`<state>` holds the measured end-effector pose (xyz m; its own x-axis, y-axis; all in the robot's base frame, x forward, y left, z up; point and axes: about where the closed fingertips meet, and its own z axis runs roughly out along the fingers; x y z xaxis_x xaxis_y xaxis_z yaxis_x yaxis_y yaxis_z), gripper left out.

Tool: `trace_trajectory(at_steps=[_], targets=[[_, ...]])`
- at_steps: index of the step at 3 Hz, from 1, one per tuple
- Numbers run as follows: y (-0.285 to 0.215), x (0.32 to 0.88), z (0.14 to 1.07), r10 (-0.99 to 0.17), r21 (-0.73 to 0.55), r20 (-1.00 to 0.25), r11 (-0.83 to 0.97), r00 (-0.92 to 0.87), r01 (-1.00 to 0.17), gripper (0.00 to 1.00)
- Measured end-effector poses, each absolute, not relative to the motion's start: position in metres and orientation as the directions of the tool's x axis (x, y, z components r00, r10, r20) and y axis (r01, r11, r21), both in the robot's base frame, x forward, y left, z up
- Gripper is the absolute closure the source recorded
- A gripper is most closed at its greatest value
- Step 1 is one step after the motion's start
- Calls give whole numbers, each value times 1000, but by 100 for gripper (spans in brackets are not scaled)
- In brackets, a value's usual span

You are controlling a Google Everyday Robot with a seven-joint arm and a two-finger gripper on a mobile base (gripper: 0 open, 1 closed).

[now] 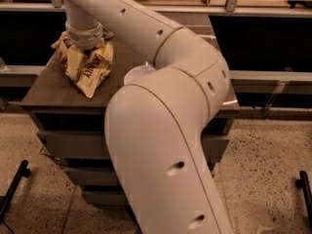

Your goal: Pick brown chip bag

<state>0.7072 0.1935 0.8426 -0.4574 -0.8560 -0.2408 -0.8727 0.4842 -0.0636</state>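
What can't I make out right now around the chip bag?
Camera view:
- The tool, on top of the chip bag: the arm above it hides any grip.
- Bowl: mostly behind the arm.
- Table: middle and right covered by the arm.

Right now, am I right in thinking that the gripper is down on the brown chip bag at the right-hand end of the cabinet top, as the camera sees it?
Not quite. The camera view shows the brown chip bag at the left-hand end of the cabinet top, not the right-hand end. The rest holds: the gripper is down on the bag's upper part.
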Motion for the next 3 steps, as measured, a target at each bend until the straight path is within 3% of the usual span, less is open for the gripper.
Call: trace_trajectory(at_steps=[2,3], targets=[[194,707,846,-856,-63,-241,484,-457,-873,95],[194,707,847,-856,-63,-241,484,-457,-873,100]])
